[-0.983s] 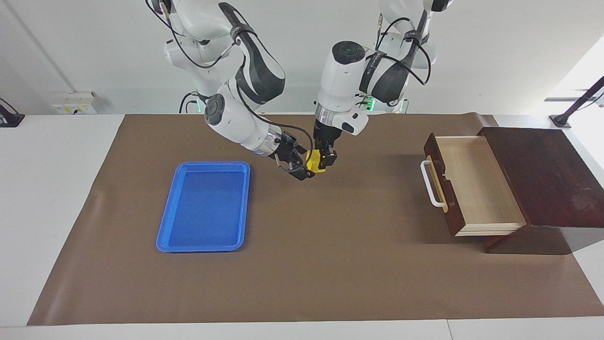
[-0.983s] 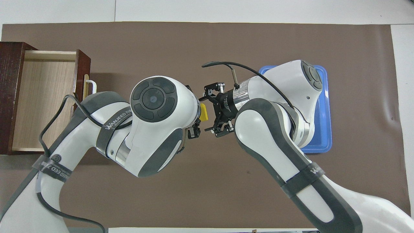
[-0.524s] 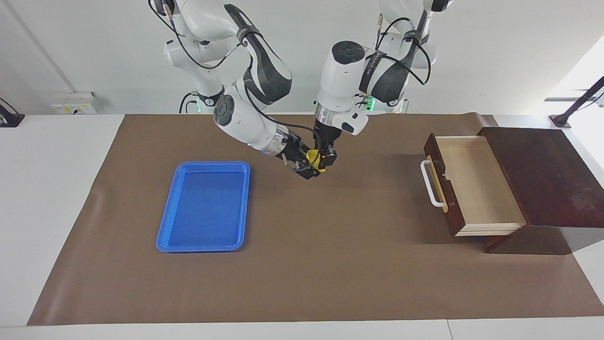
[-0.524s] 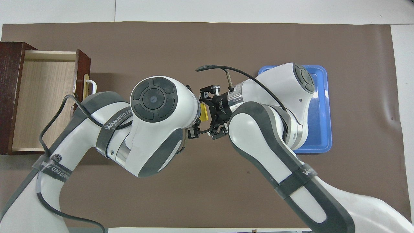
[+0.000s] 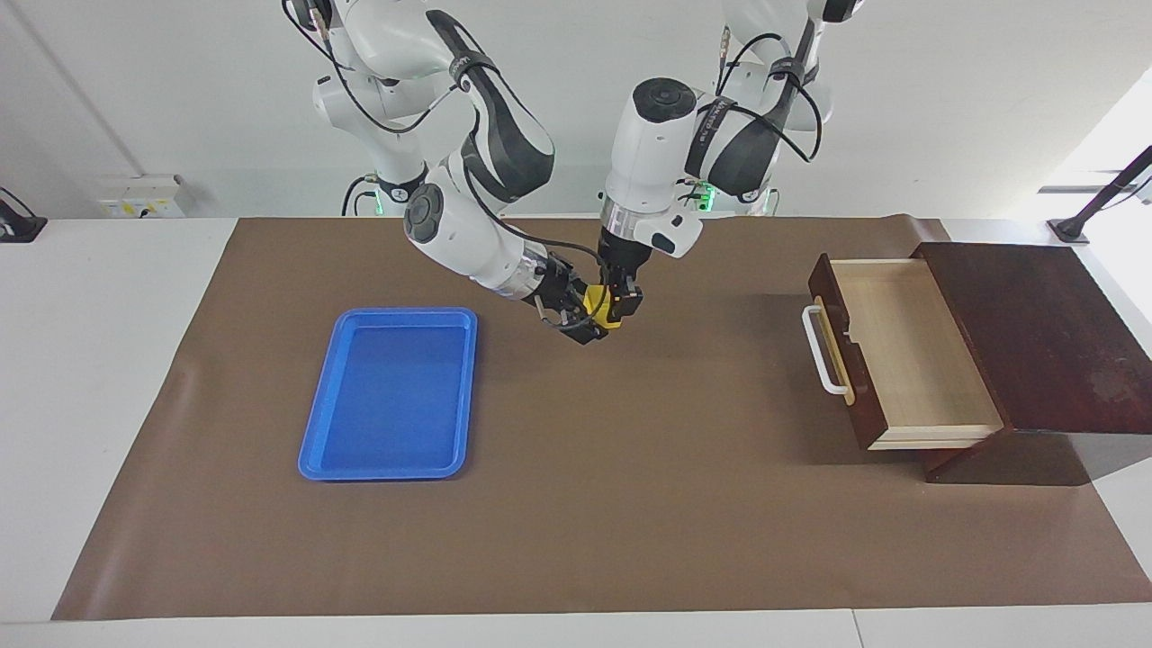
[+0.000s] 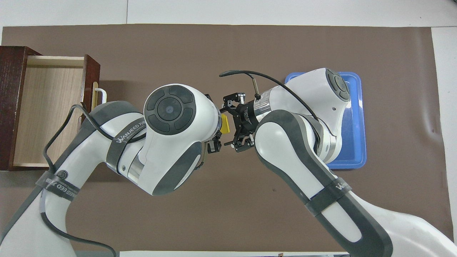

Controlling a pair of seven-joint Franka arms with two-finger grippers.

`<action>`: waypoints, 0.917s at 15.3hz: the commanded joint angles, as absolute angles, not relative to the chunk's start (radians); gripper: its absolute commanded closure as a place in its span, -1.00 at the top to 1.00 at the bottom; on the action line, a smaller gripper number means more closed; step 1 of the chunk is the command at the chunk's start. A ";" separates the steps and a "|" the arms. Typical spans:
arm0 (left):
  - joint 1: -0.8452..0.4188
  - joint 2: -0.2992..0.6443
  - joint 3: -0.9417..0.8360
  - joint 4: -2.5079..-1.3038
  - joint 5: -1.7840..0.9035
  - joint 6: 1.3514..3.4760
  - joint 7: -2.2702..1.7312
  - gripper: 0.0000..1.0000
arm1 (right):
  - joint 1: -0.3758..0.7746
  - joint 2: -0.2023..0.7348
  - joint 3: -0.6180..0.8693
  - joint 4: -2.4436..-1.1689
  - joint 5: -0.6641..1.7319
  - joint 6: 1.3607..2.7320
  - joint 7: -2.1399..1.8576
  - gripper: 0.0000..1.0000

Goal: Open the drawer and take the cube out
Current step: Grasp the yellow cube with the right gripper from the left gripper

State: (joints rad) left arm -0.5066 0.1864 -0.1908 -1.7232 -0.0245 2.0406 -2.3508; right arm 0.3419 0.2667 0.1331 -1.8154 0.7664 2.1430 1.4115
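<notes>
The drawer (image 5: 900,351) stands pulled open at the left arm's end of the table, with its pale interior bare; it also shows in the overhead view (image 6: 50,107). My left gripper (image 5: 621,304) points straight down over the mat's middle and is shut on the yellow cube (image 5: 597,301), held above the mat. My right gripper (image 5: 580,317) reaches in sideways from the tray's side, open, with its fingers on either side of the cube (image 6: 225,124). I cannot tell whether they touch it. From overhead the left gripper is mostly hidden under its own arm.
A flat blue tray (image 5: 391,391) lies on the brown mat toward the right arm's end, partly covered by the right arm from overhead (image 6: 355,117). The drawer's dark box (image 5: 1035,333) stands at the mat's edge, and its white handle (image 5: 821,351) faces the middle.
My right gripper has barely moved, and its fingers still flank the cube. My left gripper has held the cube nearly still.
</notes>
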 commanded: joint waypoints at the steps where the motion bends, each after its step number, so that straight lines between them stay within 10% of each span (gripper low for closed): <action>1: -0.514 0.179 -0.184 -1.732 -0.017 2.031 -2.361 -1.00 | 0.337 0.275 0.141 -1.807 0.781 2.157 1.450 -1.00; 8: -0.515 0.179 -0.184 -1.732 -0.017 2.028 -2.358 -1.00 | 0.325 0.276 0.143 -1.795 0.782 2.155 1.440 -1.00; 9: -0.514 0.179 -0.184 -1.732 -0.017 2.025 -2.356 -0.66 | 0.325 0.276 0.143 -1.793 0.782 2.154 1.440 -1.00; 10: -0.511 0.179 -0.184 -1.730 -0.017 2.019 -2.353 0.61 | 0.325 0.276 0.143 -1.792 0.784 2.152 1.440 -1.00; 11: -0.506 0.179 -0.183 -1.717 -0.015 1.997 -2.352 1.00 | 0.325 0.276 0.143 -1.787 0.784 2.152 1.440 -1.00; 14: -0.457 0.178 -0.175 -1.695 0.040 1.933 -2.304 1.00 | 0.324 0.278 0.141 -1.773 0.785 2.145 1.442 -1.00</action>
